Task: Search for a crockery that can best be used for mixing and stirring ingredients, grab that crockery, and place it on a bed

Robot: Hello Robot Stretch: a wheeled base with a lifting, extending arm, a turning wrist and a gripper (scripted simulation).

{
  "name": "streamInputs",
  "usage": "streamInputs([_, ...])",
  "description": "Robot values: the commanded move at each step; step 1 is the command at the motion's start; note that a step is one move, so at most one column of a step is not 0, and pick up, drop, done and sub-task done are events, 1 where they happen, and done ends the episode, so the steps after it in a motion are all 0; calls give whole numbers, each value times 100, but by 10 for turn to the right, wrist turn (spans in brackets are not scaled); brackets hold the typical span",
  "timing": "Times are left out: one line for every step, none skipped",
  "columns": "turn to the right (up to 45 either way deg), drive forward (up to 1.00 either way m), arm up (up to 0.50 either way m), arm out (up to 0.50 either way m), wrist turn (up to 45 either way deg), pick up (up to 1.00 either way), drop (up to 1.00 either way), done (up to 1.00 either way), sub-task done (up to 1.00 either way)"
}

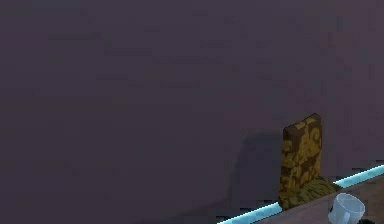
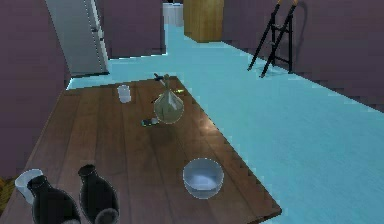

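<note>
A pale grey bowl (image 2: 203,178) stands on the brown wooden table (image 2: 120,150), near its right edge toward the arm side view's bottom. Farther up the table is a round clear glass flask (image 2: 168,106) with a small dark item (image 2: 150,122) beside it. A small white cup (image 2: 124,93) stands near the table's far end.
Two dark bottle-shaped vases (image 2: 97,192) and a white mug (image 2: 28,183) stand at the table's lower left; the mug (image 1: 348,207) shows again in the forward view. A purple wall (image 1: 150,90) is close ahead, with a brown patterned chair by it. Cyan floor (image 2: 290,110), grey-white fridge (image 2: 78,35), folding ladder (image 2: 277,40), wooden cabinet (image 2: 204,18).
</note>
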Motion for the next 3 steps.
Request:
streamInputs([0, 0, 50, 0, 0, 0, 0, 0, 0])
streamInputs([0, 0, 38, 0, 0, 0, 0, 0, 0])
streamInputs([0, 0, 0, 18, 0, 0, 0, 0, 0])
